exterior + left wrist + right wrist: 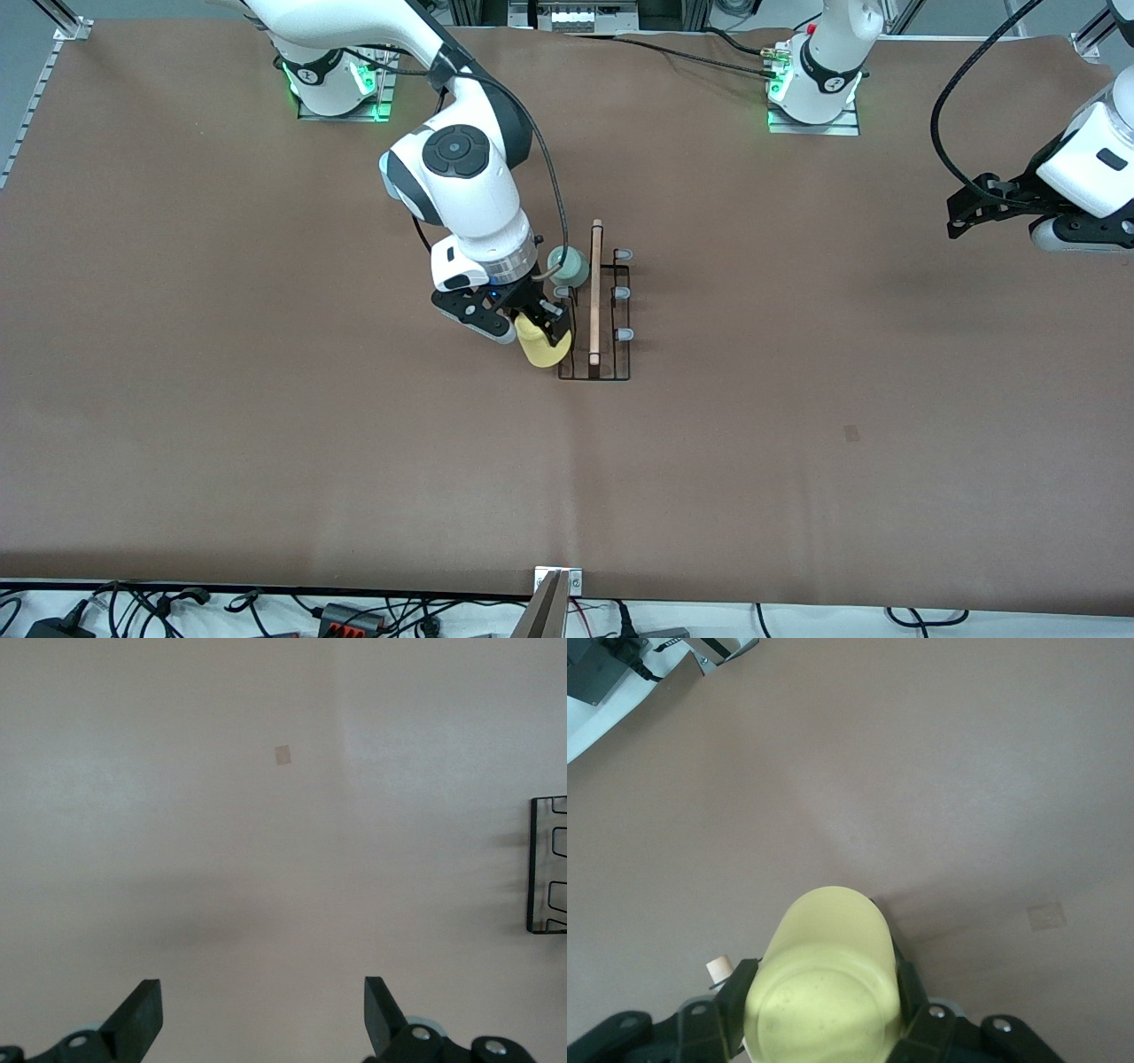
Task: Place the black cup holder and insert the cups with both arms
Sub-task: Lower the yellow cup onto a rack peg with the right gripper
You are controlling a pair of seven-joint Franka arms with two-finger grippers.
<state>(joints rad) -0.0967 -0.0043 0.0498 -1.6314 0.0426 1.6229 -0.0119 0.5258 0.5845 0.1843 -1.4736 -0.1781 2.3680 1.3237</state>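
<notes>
The right arm comes down from the upper left of the front view to the middle of the table [266,461]. Its right hand [535,323] is clamped on the yellow cup [541,347], one finger on each side. The right wrist view shows the cup pinched between the dark fingers [914,1010], with what looks like its closed bottom facing the camera and its body pointing away over bare table.

Just beside it, at the middle of the front view, the black cup holder [595,363] stands on the table, its wooden rod handle [595,292] running along the top. Three pale-blue-tipped pegs [624,335] stick out on the side toward the left arm's end. On the right arm's side a pale green cup [570,266] already sits at the peg farthest from the front camera. The yellow cup hangs at the lowest corner of the holder on that same side, so I judge it is about to go onto a peg there.

The peg it is meant for is hidden under the hand and the cup, so a small misalignment could catch the rim on the wire. The rack looks light, and a sideways push might slide or tip it and shake the green cup loose.

At the upper right edge of the front view the left hand [974,206] waits above bare table, well apart from the holder, fingers spread wide and empty.
</notes>
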